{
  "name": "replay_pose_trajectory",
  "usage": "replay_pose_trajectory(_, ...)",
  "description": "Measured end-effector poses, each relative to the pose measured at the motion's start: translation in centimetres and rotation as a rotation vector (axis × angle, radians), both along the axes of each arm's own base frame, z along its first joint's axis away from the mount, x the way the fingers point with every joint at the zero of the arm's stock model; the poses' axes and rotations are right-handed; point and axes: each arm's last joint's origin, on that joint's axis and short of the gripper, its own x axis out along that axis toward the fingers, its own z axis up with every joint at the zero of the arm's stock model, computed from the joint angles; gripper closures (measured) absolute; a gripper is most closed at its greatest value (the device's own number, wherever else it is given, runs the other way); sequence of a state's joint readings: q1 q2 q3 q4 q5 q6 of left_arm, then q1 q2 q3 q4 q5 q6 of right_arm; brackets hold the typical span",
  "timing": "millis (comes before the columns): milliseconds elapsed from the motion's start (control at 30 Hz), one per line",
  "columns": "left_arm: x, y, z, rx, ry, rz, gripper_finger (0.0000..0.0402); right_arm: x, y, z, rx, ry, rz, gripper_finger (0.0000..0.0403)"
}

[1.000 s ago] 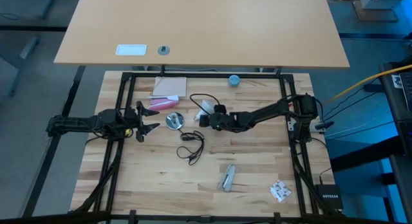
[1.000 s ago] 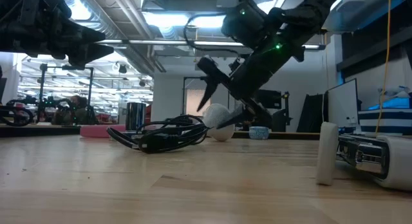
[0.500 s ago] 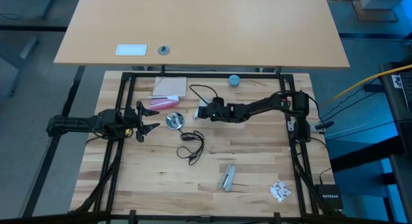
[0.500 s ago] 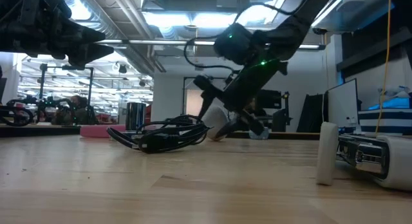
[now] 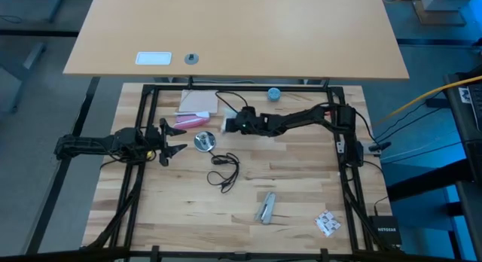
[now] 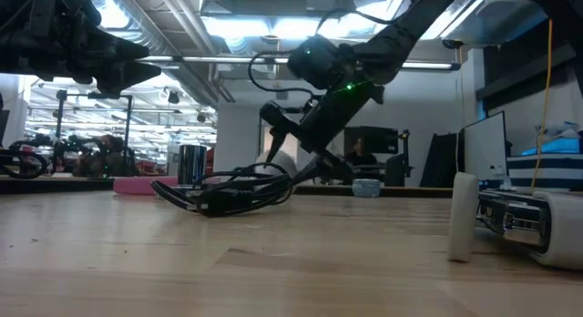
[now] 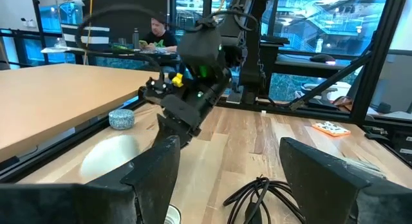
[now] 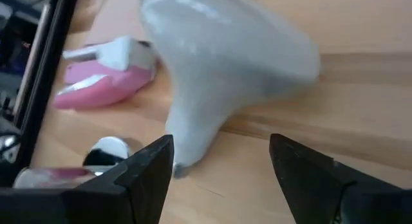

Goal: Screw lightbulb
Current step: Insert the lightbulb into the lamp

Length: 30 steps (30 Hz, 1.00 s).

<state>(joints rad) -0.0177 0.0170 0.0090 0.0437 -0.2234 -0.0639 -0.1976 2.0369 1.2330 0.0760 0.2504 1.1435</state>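
The white frosted lightbulb [image 8: 219, 63] lies on its side on the wooden table, dome away from the camera and narrow neck toward it. My right gripper [image 8: 222, 143] is open, with one finger on each side of the bulb's neck. In the high view this gripper [image 5: 228, 125] is at the table's far middle, with the bulb [image 5: 223, 127] at its tips. The low view shows the bulb [image 6: 285, 160] between the spread fingers. My left gripper [image 5: 172, 144] hovers open and empty at the table's left. My right gripper comes at the bulb low and slanting, from the table's right. One fingertip [image 8: 161, 150] lies right beside the neck [image 8: 187, 137]. I cannot tell whether it touches. The bulb rests on the table.
A round silver disc [image 5: 203, 141] and a coiled black cord [image 5: 224, 168] lie just near of the bulb. A pink object [image 5: 188, 120] and a pink-white pad [image 5: 198, 102] lie to its far left. A blue cap [image 5: 274, 93] sits farther back. A metal tool [image 5: 266, 207] lies near the front.
My right gripper has gone toward the table's left and a little toward the far edge, staying open. The bulb has shifted a little toward the table's left and now lies between the fingers. My left arm has kept still.
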Motion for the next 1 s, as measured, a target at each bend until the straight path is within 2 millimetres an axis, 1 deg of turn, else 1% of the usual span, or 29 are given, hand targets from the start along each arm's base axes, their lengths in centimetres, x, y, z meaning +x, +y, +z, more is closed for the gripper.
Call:
replay_pose_trajectory(133,0.0,0.0,0.0,-0.008,-0.001,-0.001,0.0144,0.5,-0.1,0.8,-0.081,0.018,0.07,0.0143)
replay_pose_trajectory(267,0.1,0.0,-0.1,-0.026,0.006,-0.001,0.0144,1.1,-0.6,1.9,-0.182,0.031,0.121,0.0143)
replay_pose_trajectory(367,0.1,0.0,-0.1,-0.034,0.005,-0.001,0.0144,1.4,-1.0,2.7,-0.226,0.051,0.156,0.0143)
replay_pose_trajectory(433,0.1,0.0,-0.1,-0.032,0.005,-0.001,0.0144,1.7,-1.0,3.3,-0.235,0.082,0.175,0.0143)
replay_pose_trajectory(533,0.1,0.0,-0.1,-0.032,0.005,-0.001,0.0144,1.6,-0.9,3.6,-0.246,0.167,0.218,0.0143)
replay_pose_trajectory(600,0.1,0.0,-0.1,-0.033,0.005,-0.001,0.0144,1.7,-0.9,3.9,-0.256,0.187,0.236,0.0143)
replay_pose_trajectory(833,0.1,0.0,-0.1,-0.033,0.005,0.0,0.0144,2.1,-0.9,4.5,-0.247,0.139,0.239,0.0143)
replay_pose_trajectory(1000,0.1,0.0,-0.1,-0.014,0.009,0.0,0.0144,2.5,-0.4,4.2,-0.234,0.109,0.194,0.0143)
